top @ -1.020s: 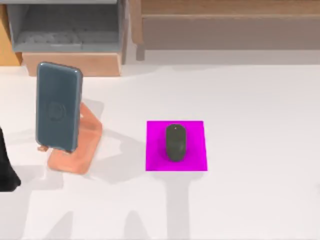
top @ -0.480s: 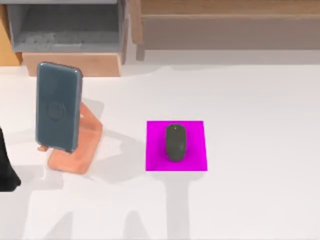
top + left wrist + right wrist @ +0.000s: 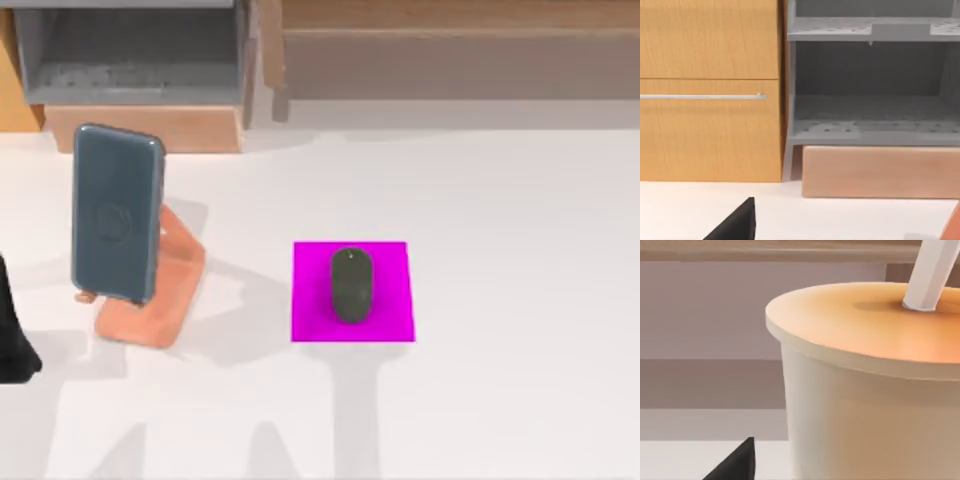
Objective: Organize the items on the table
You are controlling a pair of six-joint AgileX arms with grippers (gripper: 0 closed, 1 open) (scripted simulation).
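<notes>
1. the mouse [image 3: 351,286] lies flat on the magenta pad [image 3: 385,318], near the middle of the white tabletop [image 3: 520,260].
2. the smartphone [image 3: 116,213] leans upright on the salmon-orange stand [image 3: 160,305], well to the left of the pad, its faint circular mark facing up.
3. behind the stand sits the wooden and grey shelf unit [image 3: 130,70].
4. a dark part of the left arm [image 3: 12,340] sits at the tabletop's left edge, beside the stand; i cannot tell its gripper's state.
5. the right wrist view faces a cream cup [image 3: 875,390] with a straw [image 3: 932,272]; i cannot tell the right gripper's state either.
</notes>
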